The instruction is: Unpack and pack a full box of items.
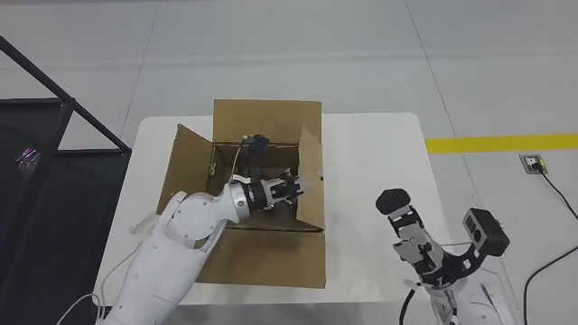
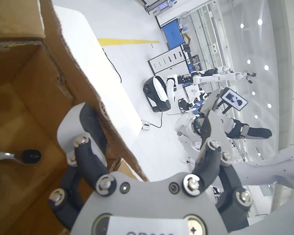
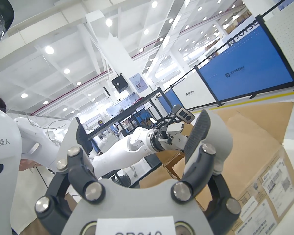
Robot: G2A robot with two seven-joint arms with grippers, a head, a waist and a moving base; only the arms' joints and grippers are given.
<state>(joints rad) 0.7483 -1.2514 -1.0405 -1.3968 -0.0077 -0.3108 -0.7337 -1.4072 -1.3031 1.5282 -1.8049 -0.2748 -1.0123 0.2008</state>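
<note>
Judging from the top view, the task looks barely begun. The box (image 1: 271,257) stands in the middle of the table (image 1: 379,144) with three of its four flaps folded out, and a small dark item (image 1: 256,142) sits inside against the 12 o'clock wall. Lifting things out and repacking both seem still to do. The left gripper (image 1: 293,185) is at the box's 3 o'clock side, against the upright side flap (image 1: 312,158). The right gripper (image 1: 397,209) hangs over bare table at about 4 o'clock from the box, well apart from it.

In the left wrist view the left gripper (image 2: 147,113) is spread wide and holds nothing. Its jaws straddle the side flap (image 2: 63,57), with one ribbed black pad inside against the cardboard and the other outside, clear of it. The flap is plain brown corrugated board, ragged and fluted along its cut edge. A black round piece with a silvery stem (image 2: 29,156) lies on the box's matt floor.

In the right wrist view the right gripper (image 3: 139,123) is likewise wide apart and holds nothing. The box (image 3: 247,147) is beyond it, its smooth outer wall bearing white printed labels, and the left gripper (image 3: 169,135) is farther off at the flap.
</note>
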